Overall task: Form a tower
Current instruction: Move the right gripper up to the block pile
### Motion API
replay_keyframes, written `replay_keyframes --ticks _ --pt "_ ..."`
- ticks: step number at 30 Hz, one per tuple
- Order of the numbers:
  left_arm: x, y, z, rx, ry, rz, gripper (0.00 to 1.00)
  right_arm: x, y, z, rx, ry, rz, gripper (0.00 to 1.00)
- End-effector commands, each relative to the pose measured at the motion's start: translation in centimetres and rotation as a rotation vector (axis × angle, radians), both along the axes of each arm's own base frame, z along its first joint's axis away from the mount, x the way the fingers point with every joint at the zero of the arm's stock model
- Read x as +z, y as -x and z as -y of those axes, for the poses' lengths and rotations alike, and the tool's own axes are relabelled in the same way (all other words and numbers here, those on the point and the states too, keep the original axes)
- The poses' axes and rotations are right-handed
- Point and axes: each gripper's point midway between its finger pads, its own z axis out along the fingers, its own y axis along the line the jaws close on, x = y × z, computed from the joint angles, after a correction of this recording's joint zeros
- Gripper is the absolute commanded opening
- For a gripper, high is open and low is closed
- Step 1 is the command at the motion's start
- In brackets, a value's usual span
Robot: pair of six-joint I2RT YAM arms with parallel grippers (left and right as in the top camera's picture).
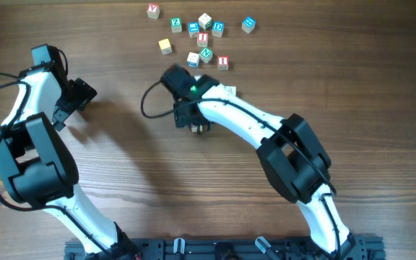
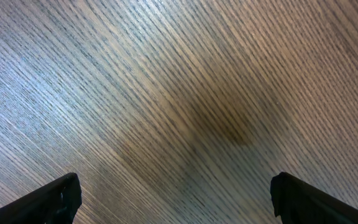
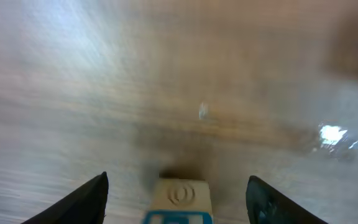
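Standing open over a lone cube, well apart from the cluster

Brown wood with a fine straight grain fills all three views. This counter (image 1: 107, 159) is the only surface to be seen, and nothing of the room shows past it. Soft arm shadows lie across it. The wrist views catch pale glare on its finish, and the right wrist view is blurred.

Separate cubes sit near the middle of the counter's far edge. From overhead they read as a line one cube wide, with a green "N" cube nearest, a red "I" cube behind it and a pale cube beyond. Loose cubes (image 1: 165, 46) with red, green and blue letters lie scattered close around them.

The right end effector (image 3: 178, 180) hangs nearer the counter's middle, well apart from that cluster. Its jaws are spread wide. A pale letter cube (image 3: 180, 198) with a ring mark on top and a blue face stands between them, with a gap on each side, so nothing is gripped.

The left end effector (image 2: 174, 186) is toward the counter's left edge. Its jaws are fully apart over bare wood and it holds nothing.

A black rail (image 1: 215, 249) runs along the near edge, and a black cable (image 1: 146, 101) loops beside the right wrist.
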Motion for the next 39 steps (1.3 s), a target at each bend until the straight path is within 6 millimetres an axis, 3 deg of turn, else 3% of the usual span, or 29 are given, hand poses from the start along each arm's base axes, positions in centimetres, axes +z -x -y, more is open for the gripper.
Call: replay_keyframes --ticks 1,5,7,12,16,20,23,25,28,37,39 --pt "-0.1 0.2 -0.2 0.007 -0.007 -0.007 1.00 5.4 -3.8 -0.5 0.000 -0.062 0.127 0.73" --pt "-0.1 0.2 -0.2 0.007 -0.007 -0.007 1.00 8.4 -6.3 -0.1 -0.032 -0.097 0.197 0.76" --pt "-0.1 0.2 -0.2 0.007 -0.007 -0.007 1.00 8.5 -7.9 2.2 -0.081 -0.063 0.220 0.87" --pt "-0.1 0.2 -0.2 0.007 -0.007 -0.007 1.00 7.2 -9.9 9.3 -0.197 0.001 0.149 0.87" --pt "-0.1 0.2 -0.2 0.007 -0.007 -0.007 1.00 4.6 -9.2 11.6 -0.227 0.023 0.078 0.86" --pt "-0.1 0.2 -0.2 0.007 -0.007 -0.007 1.00 1.5 -8.4 11.8 -0.223 0.025 0.054 0.83" --pt "-0.1 0.2 -0.2 0.007 -0.007 -0.007 1.00 0.0 -7.8 10.7 -0.150 -0.025 0.033 0.79" --pt "-0.1 0.2 -0.2 0.007 -0.007 -0.007 1.00 -0.7 -7.6 9.9 -0.094 -0.055 0.027 0.70" --pt "-0.1 0.2 -0.2 0.007 -0.007 -0.007 1.00 -0.8 -7.7 10.0 -0.094 -0.050 0.033 0.61" --pt "-0.1 0.2 -0.2 0.007 -0.007 -0.007 1.00 -0.6 -8.7 10.6 -0.105 -0.014 0.085 0.50" --pt "-0.1 0.3 -0.2 0.007 -0.007 -0.008 1.00 -0.6 -8.7 10.6 -0.090 -0.011 0.087 0.42"
